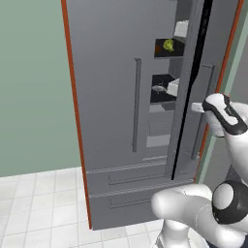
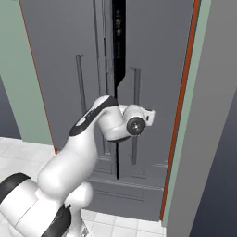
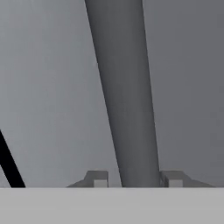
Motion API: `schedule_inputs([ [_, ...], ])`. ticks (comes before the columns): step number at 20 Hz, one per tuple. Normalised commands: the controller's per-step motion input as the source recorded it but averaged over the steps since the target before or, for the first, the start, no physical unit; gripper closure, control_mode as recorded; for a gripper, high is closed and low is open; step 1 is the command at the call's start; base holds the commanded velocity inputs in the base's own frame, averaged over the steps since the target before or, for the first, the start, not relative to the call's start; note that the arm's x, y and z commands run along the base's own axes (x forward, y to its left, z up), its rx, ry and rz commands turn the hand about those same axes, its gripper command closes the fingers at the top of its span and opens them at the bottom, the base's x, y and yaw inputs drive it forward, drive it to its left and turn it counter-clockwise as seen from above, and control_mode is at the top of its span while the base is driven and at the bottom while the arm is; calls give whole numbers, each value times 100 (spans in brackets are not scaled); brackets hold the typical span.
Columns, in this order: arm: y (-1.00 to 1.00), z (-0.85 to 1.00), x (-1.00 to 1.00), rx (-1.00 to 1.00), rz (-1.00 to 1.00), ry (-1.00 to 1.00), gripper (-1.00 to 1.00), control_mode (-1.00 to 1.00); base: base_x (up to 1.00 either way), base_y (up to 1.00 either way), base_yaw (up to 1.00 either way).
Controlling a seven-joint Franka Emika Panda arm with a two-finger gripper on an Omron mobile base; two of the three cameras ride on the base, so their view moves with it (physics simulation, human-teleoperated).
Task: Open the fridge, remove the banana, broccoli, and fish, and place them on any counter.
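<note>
The grey fridge (image 1: 106,97) has its right door (image 2: 157,55) pulled slightly ajar, leaving a dark gap (image 2: 118,46). My gripper (image 3: 135,179) straddles that door's vertical bar handle (image 3: 127,96). The right fingertip (image 3: 173,179) rests against the bar, and a thin gap shows at the left one. In the left base view the gripper (image 1: 196,107) is at mid-height on the handle (image 1: 209,97). Inside, the yellow-green broccoli (image 1: 168,45) lies on an upper shelf and the pale fish (image 1: 160,88) on the shelf below. The banana is hidden and the counter is out of view.
White containers (image 1: 181,29) stand on the inner shelves. Lower drawers (image 1: 131,184) sit under the doors, above a white tiled floor (image 1: 38,203). A green wall (image 1: 29,87) runs left of the fridge, and a grey-green panel (image 2: 208,115) stands close on its right.
</note>
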Motion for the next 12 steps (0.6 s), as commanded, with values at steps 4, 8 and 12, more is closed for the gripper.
schedule_inputs([
  [4,-64,29,-100,17,-1,-19,100,-100,0,0,0],
  [8,-57,29,-100,16,-1,-14,100,-100,0,0,0],
  [12,0,18,-100,4,-4,-4,-100,-100,0,0,0],
])
